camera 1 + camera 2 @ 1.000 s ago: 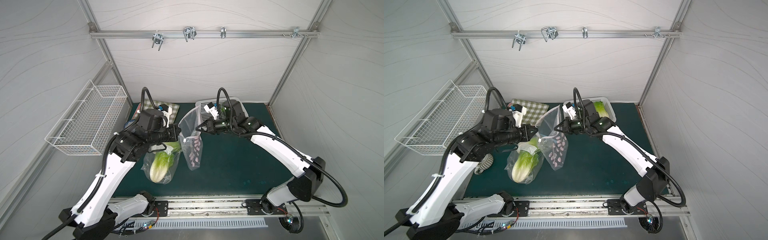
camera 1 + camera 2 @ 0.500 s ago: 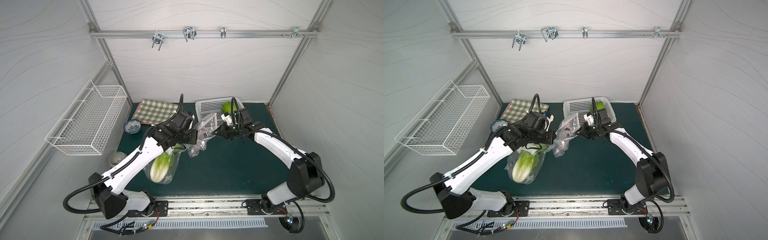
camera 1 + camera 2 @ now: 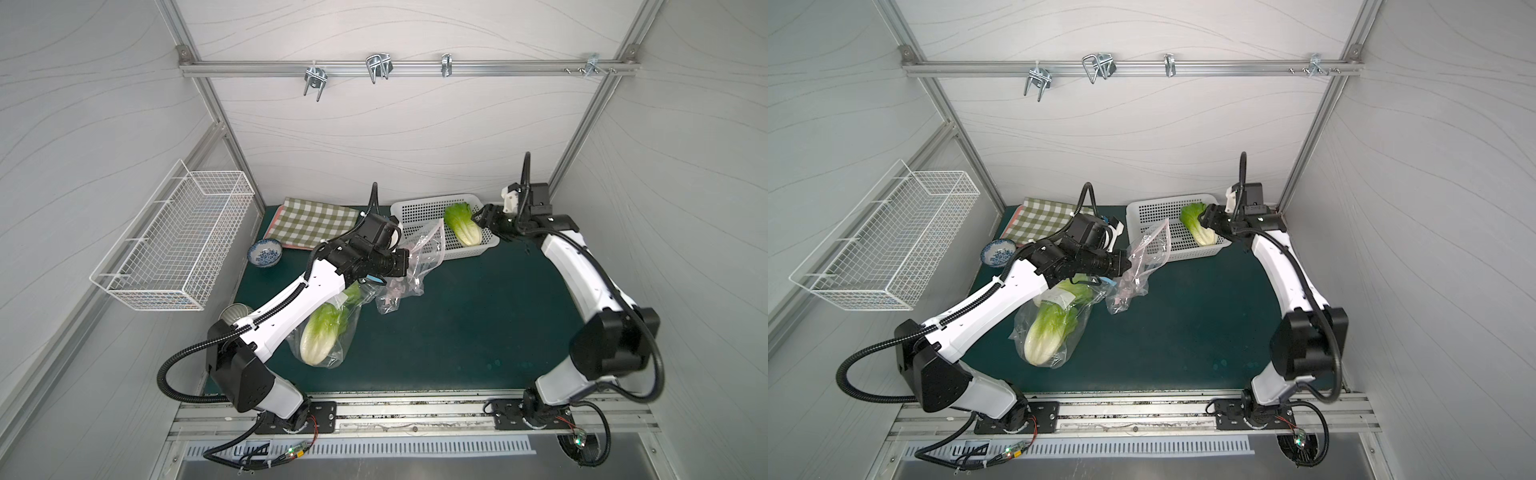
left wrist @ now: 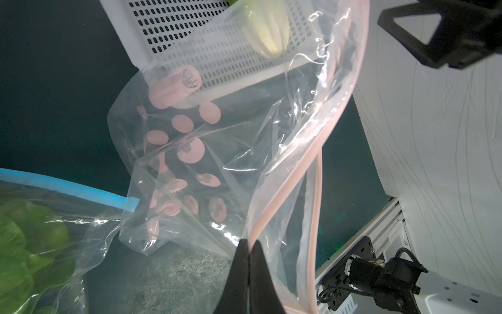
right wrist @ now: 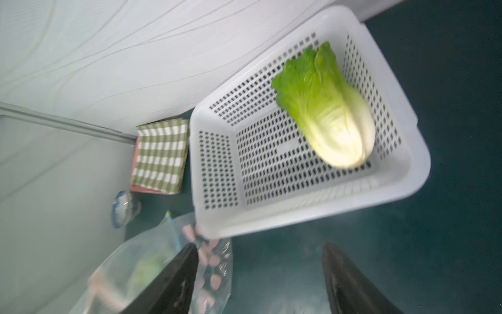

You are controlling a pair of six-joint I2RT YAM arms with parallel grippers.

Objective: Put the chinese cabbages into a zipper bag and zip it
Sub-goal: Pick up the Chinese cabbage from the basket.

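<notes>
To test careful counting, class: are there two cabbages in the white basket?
No, the right wrist view shows only one cabbage lying in the white basket.

White arms (image 3: 305, 300), black joints (image 3: 611, 349), ribbed cables (image 3: 161, 378)

Cams: overhead stereo pair plus two wrists.
Both top views look down on the dark green surface (image 3: 457, 332); left wrist close on the clear pink-dotted zipper bag (image 4: 190, 152), right wrist over the white perforated plastic basket (image 5: 312, 210); all four share it.
</notes>
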